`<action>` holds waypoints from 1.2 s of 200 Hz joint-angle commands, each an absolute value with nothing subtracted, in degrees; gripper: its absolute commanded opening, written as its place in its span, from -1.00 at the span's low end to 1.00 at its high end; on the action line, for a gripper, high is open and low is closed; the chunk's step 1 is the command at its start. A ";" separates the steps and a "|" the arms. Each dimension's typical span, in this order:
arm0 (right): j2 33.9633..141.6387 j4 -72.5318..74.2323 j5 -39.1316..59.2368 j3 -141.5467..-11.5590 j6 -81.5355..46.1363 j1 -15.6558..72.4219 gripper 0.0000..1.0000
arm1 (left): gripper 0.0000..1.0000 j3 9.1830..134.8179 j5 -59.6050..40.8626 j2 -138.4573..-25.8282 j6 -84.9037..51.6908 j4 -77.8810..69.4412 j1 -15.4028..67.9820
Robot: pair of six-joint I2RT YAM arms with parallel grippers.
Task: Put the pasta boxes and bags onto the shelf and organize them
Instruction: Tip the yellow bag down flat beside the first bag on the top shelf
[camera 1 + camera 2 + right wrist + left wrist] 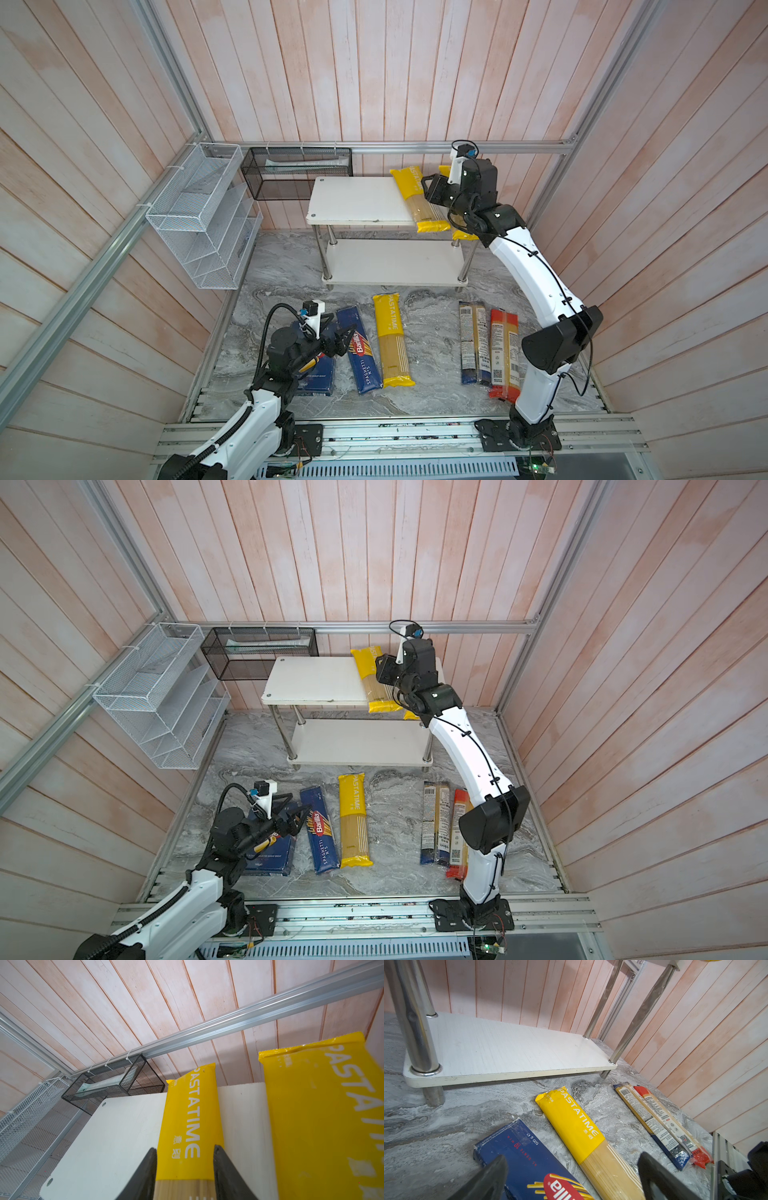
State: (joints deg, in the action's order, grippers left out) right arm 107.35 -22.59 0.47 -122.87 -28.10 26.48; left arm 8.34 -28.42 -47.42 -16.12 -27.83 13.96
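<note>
Two pincers apart, left pincer (573,1157) near narrow blue cardboard box (525,1157), right pincer (185,1147) astride slim yellow plastic bag (187,1109).

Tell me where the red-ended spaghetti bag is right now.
In both top views the red-ended bag lies flat on the marble tabletop, right of centre, alongside the blue-ended bag.

"PASTATIME" on yellow bag (392,340); "Barilla SPAGHETTI" on blue box (360,352)
</note>
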 commanded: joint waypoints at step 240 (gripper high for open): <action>103.57 -46.01 -14.90 -126.49 -12.13 36.73 0.69 | 0.99 7.87 -28.21 -46.85 -15.57 -27.73 14.17</action>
